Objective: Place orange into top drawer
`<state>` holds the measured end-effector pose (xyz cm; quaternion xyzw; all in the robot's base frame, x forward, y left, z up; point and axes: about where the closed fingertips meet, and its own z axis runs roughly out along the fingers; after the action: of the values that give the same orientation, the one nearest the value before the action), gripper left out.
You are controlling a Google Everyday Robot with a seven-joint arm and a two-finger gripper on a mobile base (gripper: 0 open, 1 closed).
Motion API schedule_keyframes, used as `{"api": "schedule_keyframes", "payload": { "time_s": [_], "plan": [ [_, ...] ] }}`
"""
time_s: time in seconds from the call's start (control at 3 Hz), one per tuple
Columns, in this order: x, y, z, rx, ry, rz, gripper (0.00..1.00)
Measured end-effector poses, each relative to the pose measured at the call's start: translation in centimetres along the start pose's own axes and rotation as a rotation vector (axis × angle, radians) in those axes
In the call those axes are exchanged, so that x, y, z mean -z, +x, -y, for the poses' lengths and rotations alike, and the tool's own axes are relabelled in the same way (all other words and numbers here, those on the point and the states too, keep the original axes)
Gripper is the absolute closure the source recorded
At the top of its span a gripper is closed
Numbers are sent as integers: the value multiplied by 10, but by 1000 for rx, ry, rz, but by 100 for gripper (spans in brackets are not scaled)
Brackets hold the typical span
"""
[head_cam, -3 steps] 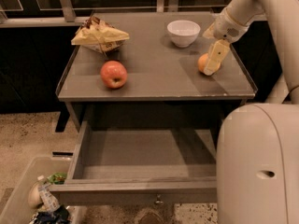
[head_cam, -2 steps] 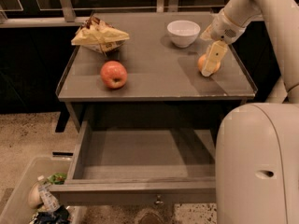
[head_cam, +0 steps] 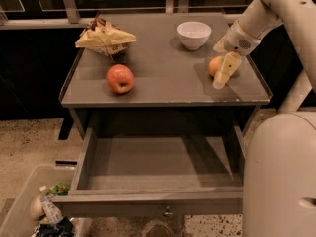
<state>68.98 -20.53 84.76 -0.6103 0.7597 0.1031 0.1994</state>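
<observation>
A grey, flat-topped metal table (head_cam: 163, 70) with a low raised rim fills the upper middle of the frame. The small, round, smooth orange (head_cam: 215, 65) sits on it toward the right edge, below and right of a white round ceramic bowl (head_cam: 193, 34). The robot's pale yellowish pincer (head_cam: 223, 75) reaches down from the upper right on a white arm and lies against the orange's right front side, partly covering it; it is wide open, not clamped on the fruit. At left centre of the table rests a red-yellow blotchy apple (head_cam: 120, 78), and behind it, upper left, a crumpled yellow snack bag (head_cam: 105, 37). Below the table the wide, shallow grey top drawer (head_cam: 158, 169) stands pulled out, its small round metal knob (head_cam: 168, 212) at the bottom centre. A clear plastic bin (head_cam: 19, 201) holding rubbish sits at the lower left.
</observation>
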Motion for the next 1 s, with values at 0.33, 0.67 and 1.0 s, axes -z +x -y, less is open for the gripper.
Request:
{"api": "schedule_keyframes", "payload": {
  "time_s": [0.33,0.67,1.0],
  "plan": [
    [-2,-1,2,1,4,3,0],
    [-2,-1,2,1,4,3,19],
    [-2,-1,2,1,4,3,42]
  ]
}}
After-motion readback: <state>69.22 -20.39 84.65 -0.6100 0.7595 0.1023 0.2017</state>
